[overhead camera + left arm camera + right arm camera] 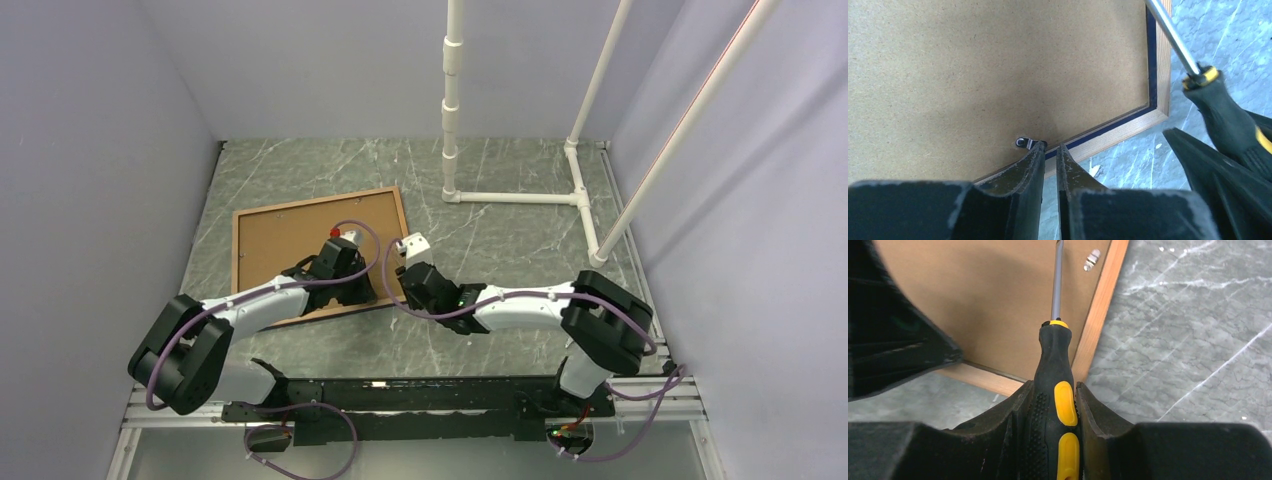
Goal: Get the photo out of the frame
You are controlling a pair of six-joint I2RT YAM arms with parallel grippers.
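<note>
The frame (237,262) lies face down left of centre, a light wood rim with a thin navy strip (1151,60) inside it. The photo's brown hardboard back (290,245) fills it; the printed side is hidden. My left gripper (362,293) sits at the frame's near edge by the near right corner. Its jaws (1050,150) are nearly together with nothing between them, tips beside a small metal clip (1024,143). My right gripper (402,276) is shut on a black and yellow screwdriver (1053,345). Its shaft reaches over the hardboard (998,300) along the right rail (1100,315), toward another clip (1092,260).
The table (500,230) is grey-green marble, walled on the left, back and right. A white pipe stand (452,100) rises at the back right, its base rails lying on the table. The two arms lie close together near the frame's near right corner.
</note>
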